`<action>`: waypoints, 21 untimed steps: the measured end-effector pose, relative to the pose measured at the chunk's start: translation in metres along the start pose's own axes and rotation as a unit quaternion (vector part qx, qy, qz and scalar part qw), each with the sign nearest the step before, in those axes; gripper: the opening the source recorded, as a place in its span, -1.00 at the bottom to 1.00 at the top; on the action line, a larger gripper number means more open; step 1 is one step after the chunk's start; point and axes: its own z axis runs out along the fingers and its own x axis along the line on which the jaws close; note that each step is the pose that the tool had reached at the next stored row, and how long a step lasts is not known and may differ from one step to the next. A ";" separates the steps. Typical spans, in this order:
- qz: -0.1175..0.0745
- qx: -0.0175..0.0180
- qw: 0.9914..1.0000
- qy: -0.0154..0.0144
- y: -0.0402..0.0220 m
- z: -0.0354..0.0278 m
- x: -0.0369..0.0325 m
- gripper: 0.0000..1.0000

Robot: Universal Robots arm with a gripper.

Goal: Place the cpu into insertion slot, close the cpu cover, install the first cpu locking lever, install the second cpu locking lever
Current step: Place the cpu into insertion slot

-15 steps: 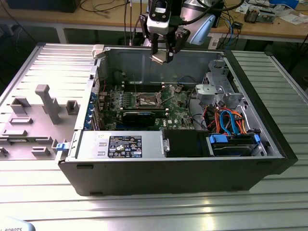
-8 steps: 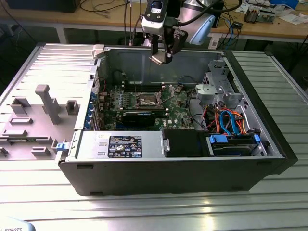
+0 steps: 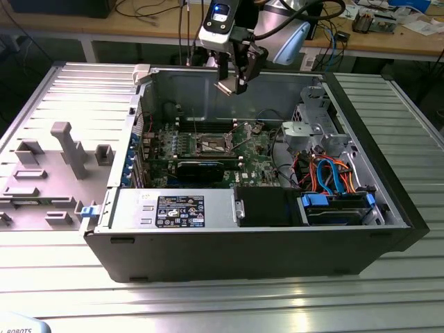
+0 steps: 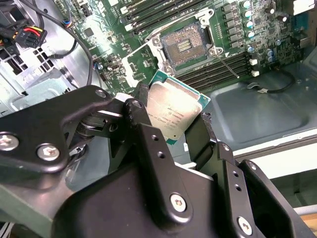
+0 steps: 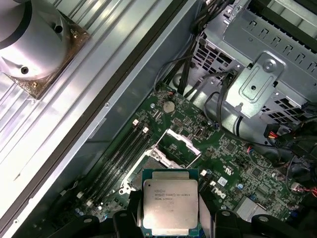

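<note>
One cpu [image 4: 176, 106] in one claw [image 4: 173, 119], above one open insertion slot [image 4: 184, 45]

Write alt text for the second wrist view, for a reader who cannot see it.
The gripper holds the cpu by its edges, silvery top showing, tilted above the green motherboard. Beyond it the insertion slot lies uncovered and empty, with long memory slots on both sides.
</note>
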 end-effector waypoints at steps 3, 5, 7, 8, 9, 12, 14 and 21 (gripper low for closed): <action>0.000 0.000 1.000 0.000 -0.0001 0.0000 0.0000 0.08; 0.000 0.000 1.000 0.000 -0.0001 0.0000 0.0000 0.08; 0.000 0.000 1.000 0.000 -0.0001 0.0000 0.0001 0.08; 0.001 0.000 1.000 0.000 -0.0001 0.0000 0.0001 0.08; 0.002 0.000 1.000 0.000 -0.0001 0.0000 0.0001 0.08; 0.020 0.000 1.000 -0.002 -0.0002 0.0006 0.0001 0.08; 0.035 -0.001 0.999 -0.003 -0.0002 0.0009 0.0001 0.08; 0.063 -0.001 0.998 -0.006 -0.0004 0.0014 0.0002 0.08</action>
